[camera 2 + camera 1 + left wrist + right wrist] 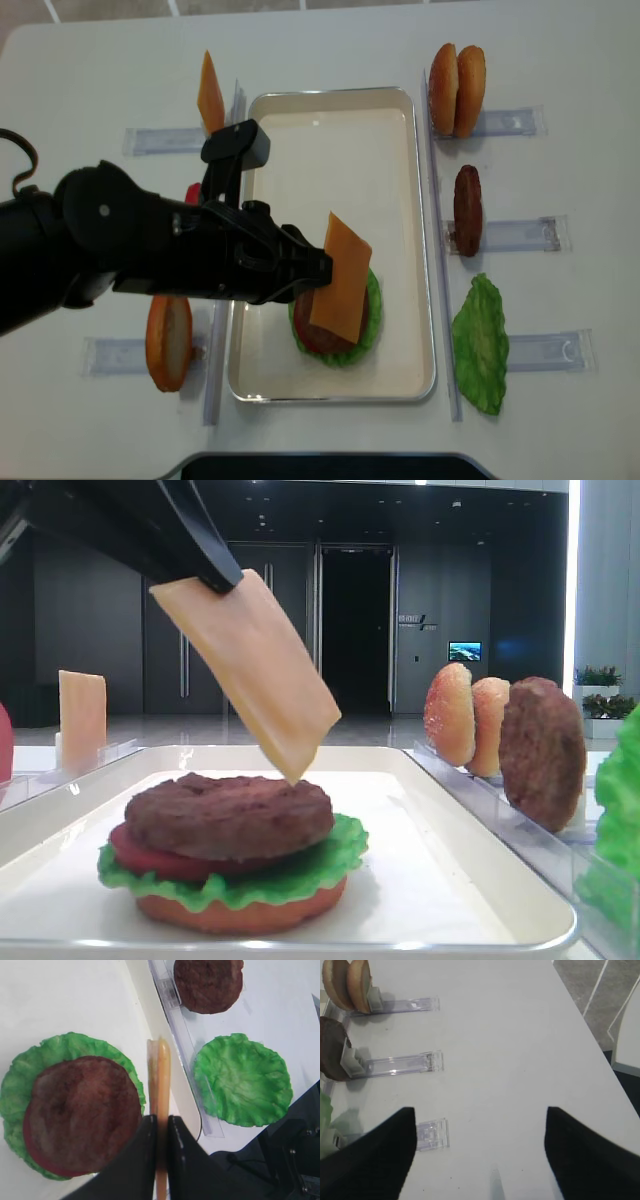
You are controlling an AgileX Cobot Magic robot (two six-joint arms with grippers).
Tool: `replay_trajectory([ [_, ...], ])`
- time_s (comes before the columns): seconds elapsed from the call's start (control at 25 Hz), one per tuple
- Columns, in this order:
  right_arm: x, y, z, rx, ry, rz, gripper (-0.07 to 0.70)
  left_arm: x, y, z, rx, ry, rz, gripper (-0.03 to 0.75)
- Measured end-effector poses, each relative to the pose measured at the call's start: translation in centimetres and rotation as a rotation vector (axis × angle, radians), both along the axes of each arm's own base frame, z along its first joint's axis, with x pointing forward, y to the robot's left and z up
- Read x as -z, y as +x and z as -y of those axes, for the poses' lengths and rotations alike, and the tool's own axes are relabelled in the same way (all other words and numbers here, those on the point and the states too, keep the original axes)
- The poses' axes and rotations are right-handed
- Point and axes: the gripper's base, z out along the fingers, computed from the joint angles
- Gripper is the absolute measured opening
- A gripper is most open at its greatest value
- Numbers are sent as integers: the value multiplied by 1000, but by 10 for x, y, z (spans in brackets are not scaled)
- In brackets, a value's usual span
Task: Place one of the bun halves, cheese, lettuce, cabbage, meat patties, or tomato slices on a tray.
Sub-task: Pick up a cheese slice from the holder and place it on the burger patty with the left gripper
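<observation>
Cheese slice pinched at its top edge by left gripper, jaws closed tight on it, slice hanging tilted above the tray, lower corner just over the meat patty on the stack of lettuce, tomato and bun base. Right gripper well right of the tray, jaws wide apart, holding nothing. No legible writing or labels on any item.

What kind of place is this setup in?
Probably a robot test table set up in an office lobby or hall, not a kitchen. The food is toy food: bun halves and a patty stand in clear racks on a white table, with dark glass doors behind.
</observation>
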Motion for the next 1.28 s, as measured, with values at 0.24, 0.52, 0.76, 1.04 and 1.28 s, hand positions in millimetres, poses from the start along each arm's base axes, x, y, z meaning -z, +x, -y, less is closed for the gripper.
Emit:
replay_trajectory([
  [0.24, 0, 0, 0, 0, 0, 0, 535, 0, -1, 0, 16, 5, 3, 27],
  [0.52, 0, 0, 0, 0, 0, 0, 535, 15, -8, -7, 10, 38, -27, 27],
  [0.76, 0, 0, 0, 0, 0, 0, 535, 14, -8, -5, 20, 10, -7, 27],
  [1.04, 0, 0, 0, 0, 0, 0, 535, 14, -8, -4, 32, 0, 11, 27],
  [1.28, 0, 0, 0, 0, 0, 0, 535, 14, -2, -10, 14, 2, 16, 27],
])
